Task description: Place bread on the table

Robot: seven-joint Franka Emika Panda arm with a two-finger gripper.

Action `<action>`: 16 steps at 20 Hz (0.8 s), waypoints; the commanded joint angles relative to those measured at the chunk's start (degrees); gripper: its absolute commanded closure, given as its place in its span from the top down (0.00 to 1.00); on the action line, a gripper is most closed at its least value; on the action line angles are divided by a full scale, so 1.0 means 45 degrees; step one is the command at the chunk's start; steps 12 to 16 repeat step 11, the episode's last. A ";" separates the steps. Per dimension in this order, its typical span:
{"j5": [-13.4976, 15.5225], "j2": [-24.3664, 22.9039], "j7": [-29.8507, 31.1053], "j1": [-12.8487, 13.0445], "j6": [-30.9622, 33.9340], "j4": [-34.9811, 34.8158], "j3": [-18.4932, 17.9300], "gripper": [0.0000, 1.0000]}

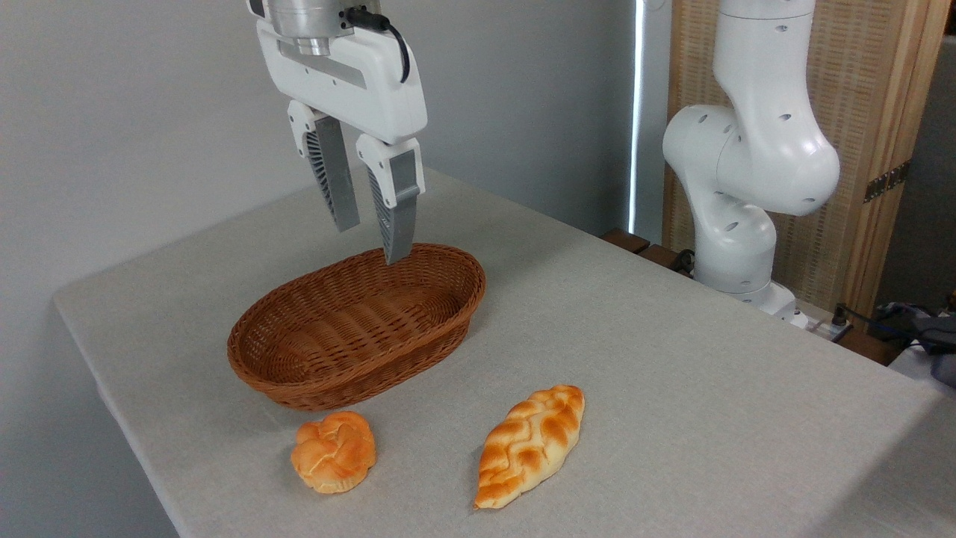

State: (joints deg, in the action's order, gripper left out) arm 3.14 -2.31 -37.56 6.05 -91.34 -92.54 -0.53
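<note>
A bench (pixel 672 359) draped in pale grey-beige cloth fills the frame, with the white robot arm (pixel 747 172) rising from its base beyond the far right edge. A brown oval wicker basket (pixel 351 332) sits toward the bench's far left corner and holds nothing. High above the basket's far rim hangs the gripper (pixel 370 224), its two ribbed fingers spread apart and carrying nothing. The bread (pixel 532 444), a braided golden loaf with pointed ends, lies flat on the cloth near the front edge, well clear of the basket and to its right. A small round orange bun (pixel 334 451) rests just in front of the basket, near the loaf but not touching it. Judged from this layout, the task appears complete: the loaf is on the bench, released, with nothing left but for the arm to retire.
</note>
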 commanded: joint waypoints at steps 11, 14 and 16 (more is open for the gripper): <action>0.0279 -0.0014 -0.0014 0.0022 0.0531 0.0311 -0.0194 1.00; 0.0279 -0.0014 -0.0014 0.0022 0.0531 0.0311 -0.0194 1.00; 0.0279 -0.0014 -0.0014 0.0022 0.0531 0.0311 -0.0194 1.00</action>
